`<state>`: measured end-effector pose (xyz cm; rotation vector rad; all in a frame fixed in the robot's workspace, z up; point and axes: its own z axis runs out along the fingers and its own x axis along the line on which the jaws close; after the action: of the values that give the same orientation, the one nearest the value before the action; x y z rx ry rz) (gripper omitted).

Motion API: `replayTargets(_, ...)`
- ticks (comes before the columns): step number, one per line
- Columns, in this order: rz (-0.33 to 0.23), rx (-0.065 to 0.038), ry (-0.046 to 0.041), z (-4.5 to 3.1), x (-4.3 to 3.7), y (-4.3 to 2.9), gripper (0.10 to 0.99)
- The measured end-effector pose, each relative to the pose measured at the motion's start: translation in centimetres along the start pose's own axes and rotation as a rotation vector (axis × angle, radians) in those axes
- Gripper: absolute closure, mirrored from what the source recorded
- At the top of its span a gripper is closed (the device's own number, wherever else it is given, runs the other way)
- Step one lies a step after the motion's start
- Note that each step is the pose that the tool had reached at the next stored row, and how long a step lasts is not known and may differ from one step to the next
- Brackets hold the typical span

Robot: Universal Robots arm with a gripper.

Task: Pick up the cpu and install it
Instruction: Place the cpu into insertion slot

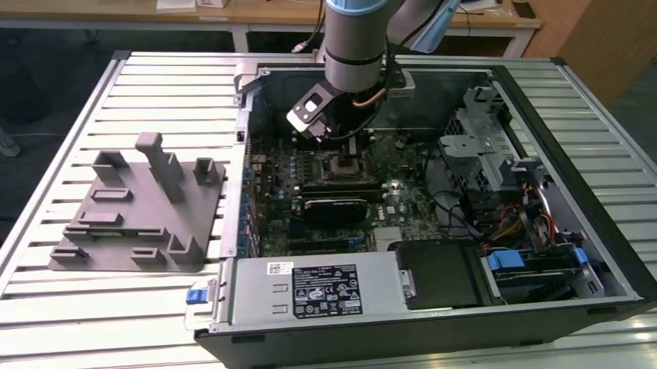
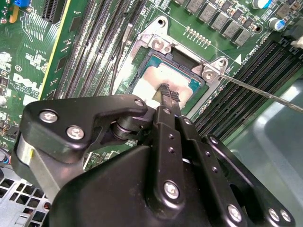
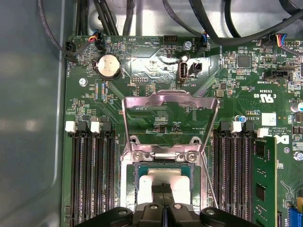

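Silvery metal top, that's the one cpu (image 2: 151, 79), sitting flat in the motherboard socket with the single load plate (image 3: 170, 95) flipped up. The one gripper (image 2: 168, 94) hangs right over it with both fingers pressed together, tips at the cpu's top. One grey fixture (image 1: 138, 207) sits outside the case.

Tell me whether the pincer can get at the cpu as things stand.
Probably yes. The socket's metal frame stands flipped open, leaving the cpu uncovered, and the shut pincer sits right over its top; contact is hard to confirm.
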<state>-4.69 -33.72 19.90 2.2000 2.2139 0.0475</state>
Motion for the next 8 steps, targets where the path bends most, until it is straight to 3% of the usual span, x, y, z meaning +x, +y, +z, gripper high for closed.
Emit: replayTargets(8,0.0,0.0,-0.0002,-0.51,0.01,0.02,0.98)
